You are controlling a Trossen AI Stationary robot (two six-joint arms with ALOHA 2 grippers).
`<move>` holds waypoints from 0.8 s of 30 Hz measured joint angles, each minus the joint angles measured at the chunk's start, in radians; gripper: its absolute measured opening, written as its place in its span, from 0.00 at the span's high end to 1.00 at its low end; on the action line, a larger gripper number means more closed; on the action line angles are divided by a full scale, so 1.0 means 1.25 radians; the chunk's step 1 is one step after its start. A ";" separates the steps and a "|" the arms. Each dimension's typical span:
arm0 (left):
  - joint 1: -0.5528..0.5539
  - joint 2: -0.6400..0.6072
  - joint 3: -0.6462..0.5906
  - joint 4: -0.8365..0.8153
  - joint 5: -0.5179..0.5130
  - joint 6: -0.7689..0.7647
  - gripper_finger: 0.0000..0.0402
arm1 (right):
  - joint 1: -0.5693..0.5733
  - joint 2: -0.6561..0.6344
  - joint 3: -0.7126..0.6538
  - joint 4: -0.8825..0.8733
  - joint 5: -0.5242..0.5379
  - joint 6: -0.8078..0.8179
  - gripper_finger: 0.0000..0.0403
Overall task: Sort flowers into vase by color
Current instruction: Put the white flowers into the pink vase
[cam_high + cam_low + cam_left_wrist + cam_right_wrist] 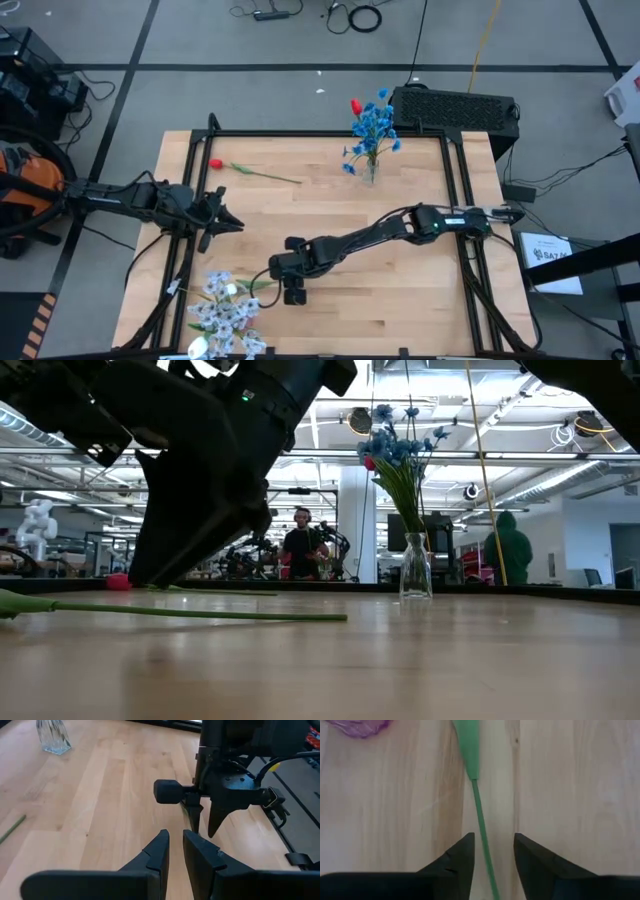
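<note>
The right gripper (492,857) hangs parted astride a thin green stem (479,810) lying flat on the surface (400,300) near the pale flowers (222,310); light and bendy, it is probably best pinched mid-stem, while the left gripper (175,855) waits narrowly parted, empty.

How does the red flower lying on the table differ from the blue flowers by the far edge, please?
The red flower lies flat on the bare wood; the blue flowers stand upright in a clear glass vase. The red flower is a single bud on one stem; the blue flowers form a bunch of many small blooms. The red flower lies nearer the left gripper. Both have thin green stems.
</note>
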 joint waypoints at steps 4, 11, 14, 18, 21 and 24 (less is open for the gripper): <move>0.000 -0.001 0.000 -0.004 -0.008 0.004 0.85 | 0.000 0.000 0.000 0.008 -0.021 0.024 0.64; 0.000 -0.001 0.000 -0.005 -0.008 0.004 0.85 | 0.009 0.020 0.000 0.005 -0.014 -0.016 0.63; 0.000 -0.001 0.000 -0.006 -0.008 0.003 0.85 | 0.010 0.040 0.002 0.000 -0.012 -0.022 0.63; 0.000 -0.002 0.000 -0.010 -0.008 -0.001 0.85 | 0.010 0.050 0.005 -0.031 -0.014 -0.010 0.65; 0.000 -0.002 0.000 -0.010 -0.008 -0.001 0.85 | 0.010 0.052 0.005 -0.066 -0.007 -0.007 0.78; 0.000 -0.002 0.000 -0.010 -0.008 -0.001 0.85 | 0.009 0.049 0.005 -0.101 -0.009 0.018 0.96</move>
